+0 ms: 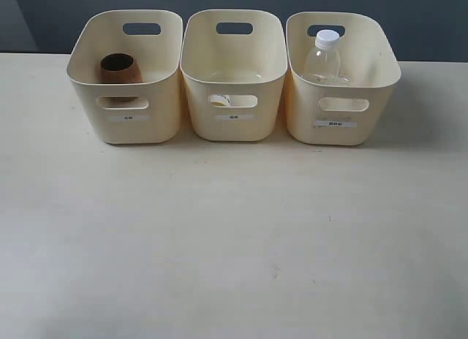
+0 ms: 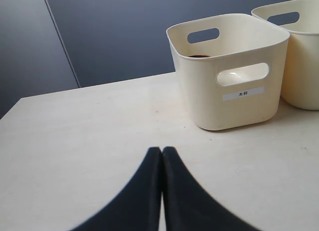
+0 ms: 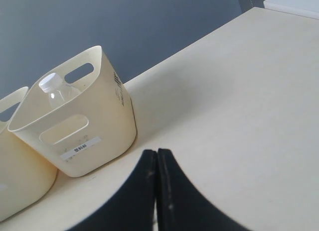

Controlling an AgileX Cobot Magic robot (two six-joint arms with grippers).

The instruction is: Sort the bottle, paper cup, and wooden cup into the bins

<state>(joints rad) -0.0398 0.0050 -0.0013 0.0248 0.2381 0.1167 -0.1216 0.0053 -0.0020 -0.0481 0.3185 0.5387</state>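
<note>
Since all three things already sit inside the bins (image 1: 234,127), the sorting looks finished to me. The wooden cup (image 1: 121,68) stands in the left bin (image 1: 124,131), the clear bottle (image 1: 324,58) with its white cap stands upright in the right bin (image 1: 340,131), and the paper cup (image 1: 219,100) seems to lie low in the middle bin (image 1: 234,76), only a white sliver showing through the front handle slot. Neither arm shows in the exterior view. The left tool (image 2: 161,156) is pinched tight with nothing between its fingers, hanging over bare tabletop (image 1: 234,244) near the left bin. The right tool (image 3: 157,159) is likewise pressed together and empty, near the right bin. Little can go wrong now, I'd judge. The main risk is an arm swinging low and clipping a bin's wall, which could shove the light tubs together or tip the tall bottle over.
</note>
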